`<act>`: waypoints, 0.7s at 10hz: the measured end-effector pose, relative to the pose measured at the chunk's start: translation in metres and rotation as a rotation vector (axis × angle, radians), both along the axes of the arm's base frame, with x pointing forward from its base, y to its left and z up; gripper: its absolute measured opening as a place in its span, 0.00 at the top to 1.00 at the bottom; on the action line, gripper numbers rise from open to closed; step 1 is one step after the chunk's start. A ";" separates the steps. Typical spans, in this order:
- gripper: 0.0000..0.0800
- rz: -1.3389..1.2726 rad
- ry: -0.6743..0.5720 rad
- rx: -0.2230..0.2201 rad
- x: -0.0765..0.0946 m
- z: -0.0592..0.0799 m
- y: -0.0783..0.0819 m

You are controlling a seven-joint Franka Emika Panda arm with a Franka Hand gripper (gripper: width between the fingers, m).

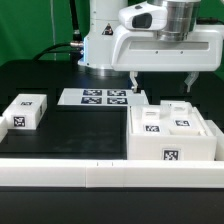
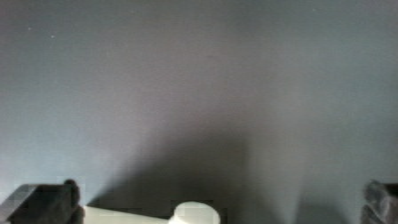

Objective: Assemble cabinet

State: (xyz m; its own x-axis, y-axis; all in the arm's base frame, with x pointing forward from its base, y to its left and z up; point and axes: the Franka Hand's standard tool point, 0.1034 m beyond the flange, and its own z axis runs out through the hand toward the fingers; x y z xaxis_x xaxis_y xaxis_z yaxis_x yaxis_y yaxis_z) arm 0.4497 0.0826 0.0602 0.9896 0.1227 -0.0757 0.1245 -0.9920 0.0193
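Exterior and wrist views of a cabinet assembly on a black table (image 1: 70,135). The cabinet (image 1: 170,132) occupies the lower right of the exterior frame. It is a thick-walled white plastic box, the largest object present, with a stepped top in which raised blocks and recesses alternate. Square black-and-white tags mark its top surfaces, and another sits on the front face, low and near the middle. It rests on the table, with its front edge just behind the white ledge (image 1: 90,176) that runs across the bottom of the frame. The white Panda arm (image 1: 150,40) fills the upper right. Its gripper (image 1: 161,82) hangs above the rear of the cabinet with its two fingers (image 1: 133,82) spread wide apart, nothing between them and no contact with the cabinet visible. The marker board (image 1: 97,97), a flat sheet bearing four tags, lies at centre frame, to the left of the cabinet. A small white tagged block (image 1: 25,111) stands well apart at the left edge. In the wrist view, the same gripper (image 2: 214,203) appears as two dark fingertips (image 2: 45,203) at opposite edges over a blurred grey surface. A white rounded part (image 2: 164,213), too blurred to identify, lies between them.
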 end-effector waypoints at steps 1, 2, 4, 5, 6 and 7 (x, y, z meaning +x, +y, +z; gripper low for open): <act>0.00 -0.026 -0.025 0.005 -0.002 -0.009 0.000; 0.00 -0.033 -0.031 0.006 -0.004 -0.022 -0.004; 0.00 -0.058 -0.032 0.009 -0.005 -0.037 -0.008; 0.00 -0.056 -0.032 0.010 -0.003 -0.043 -0.010; 0.00 -0.038 -0.038 0.013 0.001 -0.043 -0.013; 0.00 -0.034 -0.038 0.013 0.000 -0.043 -0.011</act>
State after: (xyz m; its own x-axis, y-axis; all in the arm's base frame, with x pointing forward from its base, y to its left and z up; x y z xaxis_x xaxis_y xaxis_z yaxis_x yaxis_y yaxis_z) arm 0.4498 0.0718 0.0167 0.9953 0.0899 -0.0370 0.0903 -0.9959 0.0100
